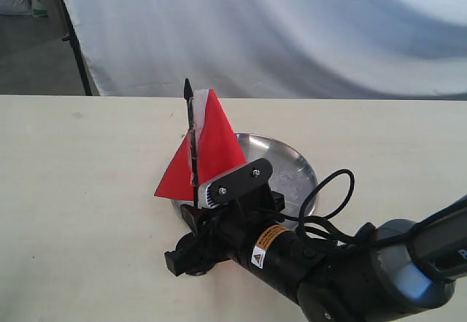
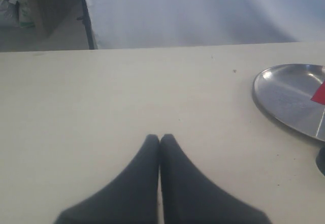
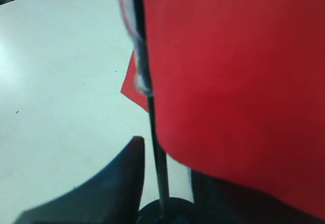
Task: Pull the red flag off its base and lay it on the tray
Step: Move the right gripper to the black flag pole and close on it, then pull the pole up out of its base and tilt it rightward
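The flag (image 1: 211, 147) stands in its base (image 3: 170, 210) just beside the tray (image 1: 292, 165), probably light with limp cloth, so pinch the stiff, thin pole (image 3: 160, 173) low between your right gripper's (image 3: 165, 155) spread jaws; left gripper (image 2: 160, 141) sits closed, empty.

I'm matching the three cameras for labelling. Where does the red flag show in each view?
Exterior view: the red flag stands upright near the centre, in front of the tray.
Left wrist view: only a red corner shows, at the frame edge over the tray.
Right wrist view: close up, the cloth fills much of the frame beside its pole.
Shared landmark: the tray, in exterior and left wrist views only.
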### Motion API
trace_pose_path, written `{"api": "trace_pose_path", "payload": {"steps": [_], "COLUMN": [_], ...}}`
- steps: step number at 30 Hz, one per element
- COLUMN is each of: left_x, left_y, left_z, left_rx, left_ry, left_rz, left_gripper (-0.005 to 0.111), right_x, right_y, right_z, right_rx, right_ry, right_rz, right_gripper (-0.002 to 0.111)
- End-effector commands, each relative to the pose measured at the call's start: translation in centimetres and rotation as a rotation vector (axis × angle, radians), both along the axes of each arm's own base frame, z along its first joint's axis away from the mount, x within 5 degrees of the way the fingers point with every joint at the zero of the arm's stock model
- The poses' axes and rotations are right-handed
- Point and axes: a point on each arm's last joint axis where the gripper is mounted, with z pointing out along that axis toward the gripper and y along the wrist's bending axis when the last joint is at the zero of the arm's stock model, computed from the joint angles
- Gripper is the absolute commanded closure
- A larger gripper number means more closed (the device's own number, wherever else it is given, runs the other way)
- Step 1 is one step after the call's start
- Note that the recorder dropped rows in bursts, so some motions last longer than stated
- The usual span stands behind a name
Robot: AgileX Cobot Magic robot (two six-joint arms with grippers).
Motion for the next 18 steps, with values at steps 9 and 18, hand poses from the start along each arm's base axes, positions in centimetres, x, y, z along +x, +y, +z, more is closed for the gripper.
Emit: {"api": "trace_pose_path", "payload": {"steps": [9,18], "left_x": [-0.01,-0.01], "left_y": [0.0,0.0], "left_z": [-0.08,-0.08], "left_rx": [-0.002,-0.002], "left_ry": [-0.001,-0.001], "left_rz": [0.001,0.001], "left_gripper": [0.107,0.107], "right_x": [-0.02,0.14], "right_y": [0.23,0.36], "right_z": [0.24,0.94], "right_rx": [0.018,0.08], "right_ry": [-0.013,-0.063], "right_rz": [0.009,0.003], "right_gripper": [0.109,0.109]}}
